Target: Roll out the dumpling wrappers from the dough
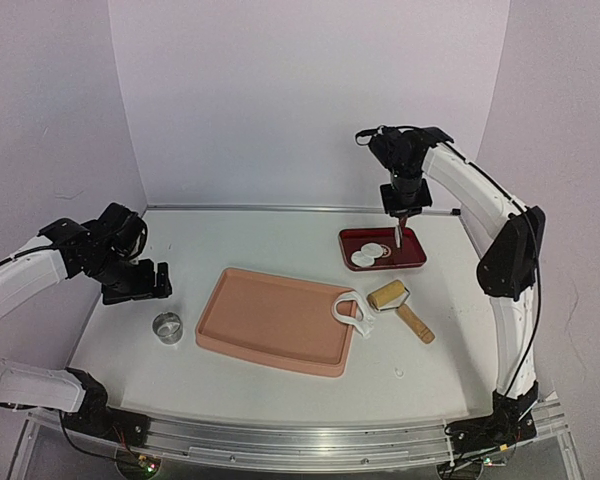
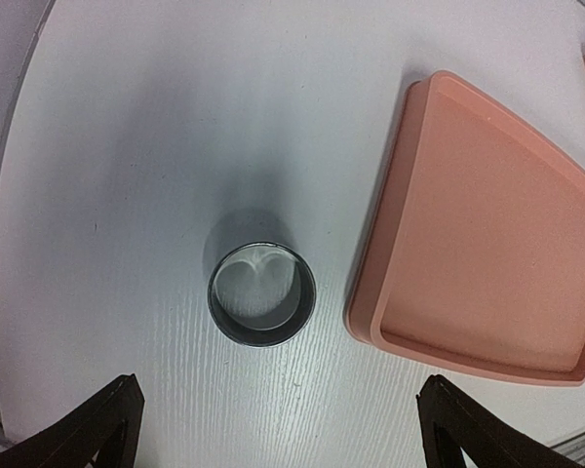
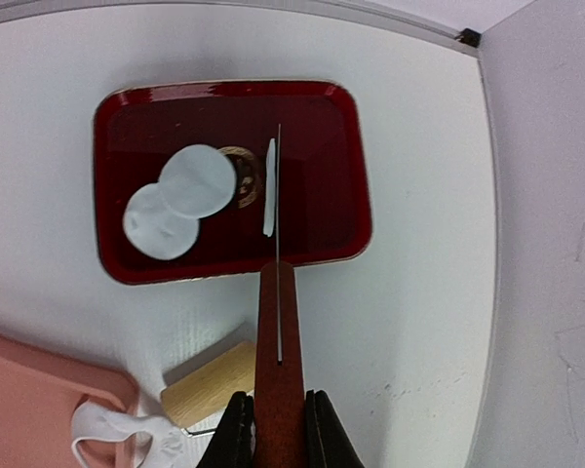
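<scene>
Top view: the left gripper (image 1: 140, 285) hangs over the left side of the white table (image 1: 280, 240), jaws spread wide, nothing in them. A metal ring cutter (image 1: 167, 328) sits just near of it. The pink tray (image 1: 270, 320) is mid-table. The dough (image 1: 348, 310), a holed scrap strip, is draped over that tray's right edge, just beside the rolling pin (image 1: 398, 305); I can't tell if they touch. The red tray (image 1: 410, 250) is far right, with the dumpling wrappers (image 1: 368, 256) in its left part. The right gripper (image 1: 402, 212) is above the red tray, clamped on a spatula (image 1: 397, 235) pointing down.

Left wrist view: the fingers (image 2: 97, 429) show at the bottom corners, wide apart. The ring cutter stands upright on the table, beside the pink tray, not touching it.

Right wrist view: jaws closed on the spatula's red-brown handle, blade edge-on over the red tray. Two wrappers overlap flat in the tray's left half. A third stands edge-on against the blade's left side. The rolling pin and dough lie near-left of the red tray.
</scene>
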### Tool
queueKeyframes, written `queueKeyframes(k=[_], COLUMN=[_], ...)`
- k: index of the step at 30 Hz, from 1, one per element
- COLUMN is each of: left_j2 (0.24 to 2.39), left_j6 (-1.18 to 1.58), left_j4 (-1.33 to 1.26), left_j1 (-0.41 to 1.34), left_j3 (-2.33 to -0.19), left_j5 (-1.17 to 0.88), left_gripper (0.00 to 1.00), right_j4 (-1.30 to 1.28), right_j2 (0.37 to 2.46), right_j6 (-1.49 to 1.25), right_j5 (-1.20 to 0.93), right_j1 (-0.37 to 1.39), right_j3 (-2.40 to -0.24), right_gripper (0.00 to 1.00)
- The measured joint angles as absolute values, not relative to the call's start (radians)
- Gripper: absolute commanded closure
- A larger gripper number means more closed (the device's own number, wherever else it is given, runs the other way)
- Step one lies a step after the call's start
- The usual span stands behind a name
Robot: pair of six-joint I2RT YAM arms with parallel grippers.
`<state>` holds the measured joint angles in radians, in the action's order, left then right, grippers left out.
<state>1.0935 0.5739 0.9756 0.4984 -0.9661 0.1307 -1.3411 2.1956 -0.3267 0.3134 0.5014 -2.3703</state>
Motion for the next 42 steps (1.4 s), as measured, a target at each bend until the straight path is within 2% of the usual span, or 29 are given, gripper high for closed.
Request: queueKeyframes(k=[6, 17, 33, 42], left_j2=[1.093, 1.091, 1.1, 1.108], left_j6=[0.574, 0.574, 0.574, 0.575], left_j4=[0.976, 0.976, 0.975, 0.975], left_j1=[0.498, 0.499, 0.499, 0.499], left_j3=[-0.966, -0.966, -0.966, -0.966], left_j5=[0.131, 0.131, 0.109, 0.106], left_gripper=[0.0, 0.0, 0.0, 0.0], right_j4=[-1.347, -1.343, -1.29, -1.25], right_j2=[2.276, 2.332, 2.268, 2.244], right_j6=[-0.319, -0.292, -0.241, -0.211], right_j5=[0.482, 0.499, 0.504, 0.638], right_j1=[0.539, 0.63, 0.644, 0.762], right_j3=[-2.429, -2.415, -2.264, -2.153], right_gripper=[1.0, 1.0, 1.0, 1.0])
